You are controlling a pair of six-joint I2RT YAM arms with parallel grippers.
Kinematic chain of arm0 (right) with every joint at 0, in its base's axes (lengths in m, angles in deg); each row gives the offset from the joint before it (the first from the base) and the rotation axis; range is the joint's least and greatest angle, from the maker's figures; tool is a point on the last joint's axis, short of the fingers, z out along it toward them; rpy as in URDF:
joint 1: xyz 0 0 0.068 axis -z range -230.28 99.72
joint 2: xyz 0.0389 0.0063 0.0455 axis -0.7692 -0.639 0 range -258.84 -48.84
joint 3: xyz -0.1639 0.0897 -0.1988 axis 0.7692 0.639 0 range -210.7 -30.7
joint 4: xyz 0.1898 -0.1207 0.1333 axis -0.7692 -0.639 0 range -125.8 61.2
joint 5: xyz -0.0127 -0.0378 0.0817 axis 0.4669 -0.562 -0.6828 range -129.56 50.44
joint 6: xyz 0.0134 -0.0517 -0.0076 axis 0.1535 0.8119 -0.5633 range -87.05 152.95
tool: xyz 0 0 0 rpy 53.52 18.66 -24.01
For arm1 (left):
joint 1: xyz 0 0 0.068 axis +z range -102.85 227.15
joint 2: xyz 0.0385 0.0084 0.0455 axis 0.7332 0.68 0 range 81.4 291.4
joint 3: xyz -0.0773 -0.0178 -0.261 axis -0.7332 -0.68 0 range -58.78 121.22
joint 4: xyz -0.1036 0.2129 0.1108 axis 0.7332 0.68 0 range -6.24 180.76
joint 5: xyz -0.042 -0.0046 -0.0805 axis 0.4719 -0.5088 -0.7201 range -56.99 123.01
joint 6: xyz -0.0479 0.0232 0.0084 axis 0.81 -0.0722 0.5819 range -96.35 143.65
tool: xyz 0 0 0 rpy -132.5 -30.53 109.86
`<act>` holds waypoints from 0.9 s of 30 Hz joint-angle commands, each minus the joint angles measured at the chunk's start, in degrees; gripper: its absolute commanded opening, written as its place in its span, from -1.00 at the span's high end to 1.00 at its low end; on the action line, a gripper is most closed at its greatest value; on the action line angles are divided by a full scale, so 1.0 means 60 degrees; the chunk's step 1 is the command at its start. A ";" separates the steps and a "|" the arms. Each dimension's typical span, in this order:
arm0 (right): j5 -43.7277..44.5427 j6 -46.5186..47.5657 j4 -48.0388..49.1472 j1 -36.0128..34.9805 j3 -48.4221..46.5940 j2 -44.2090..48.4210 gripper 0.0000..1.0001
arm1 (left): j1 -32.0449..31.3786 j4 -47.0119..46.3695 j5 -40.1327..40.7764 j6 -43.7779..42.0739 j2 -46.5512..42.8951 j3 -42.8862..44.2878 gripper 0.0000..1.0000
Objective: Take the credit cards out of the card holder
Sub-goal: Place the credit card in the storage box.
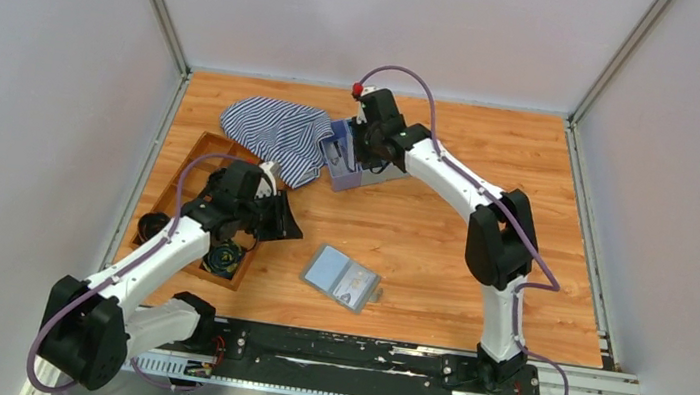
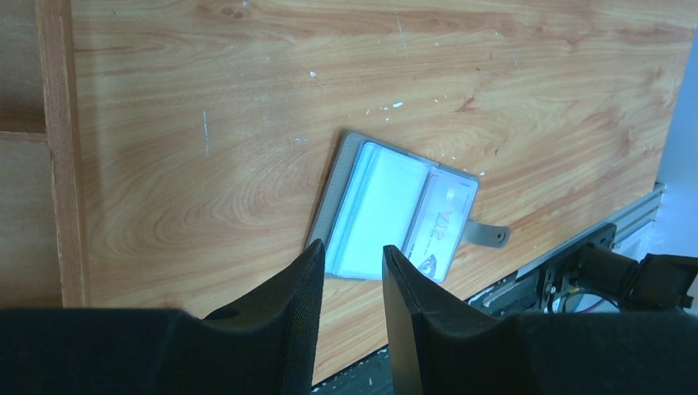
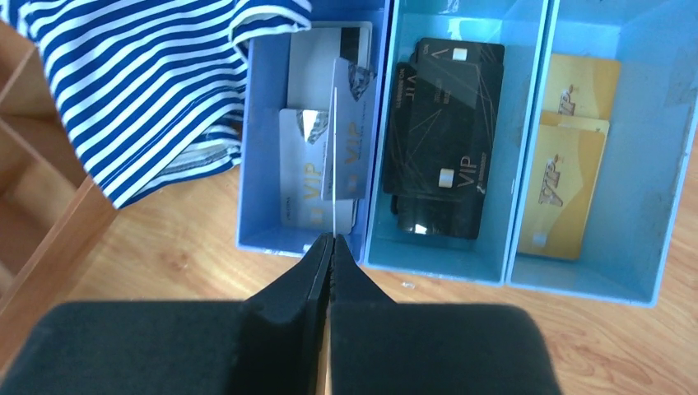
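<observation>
The desk [image 1: 534, 145] is orange-brown wood grain, flecked with small white marks near the holder. Pale, plain walls [image 1: 398, 22] close it in on three sides, with metal posts [image 1: 158, 3] in the far corners. A black rail [image 1: 337, 352] at the near edge carries both arm bases.

The holder [image 1: 342, 278] lies open and flat on the near middle of the desk, strap out to one side. A VIP card [image 2: 443, 226] sits in one of its pockets.

The left end effector [image 2: 352, 251] hangs above the desk just left of the holder, jaws partly apart and holding nothing.

The right end effector [image 3: 331, 243] is pinched tight on a silver card [image 3: 350, 140], which stands on edge over the left compartment of the blue tray [image 3: 428, 270] at the far middle. That compartment holds silver cards [image 3: 306, 164], the middle one black cards [image 3: 440, 123] and the right one gold cards [image 3: 564, 181].

A striped cloth [image 1: 278, 133] overlaps the tray's left corner and a wooden box [image 1: 190, 173] at the desk's left edge.
</observation>
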 commanded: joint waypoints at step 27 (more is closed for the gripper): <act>-0.0244 0.0633 -0.0735 -0.0646 -0.3844 -0.3589 0.27 | 0.0715 -0.0307 -0.0752 -0.0443 0.0632 -0.0392 0.29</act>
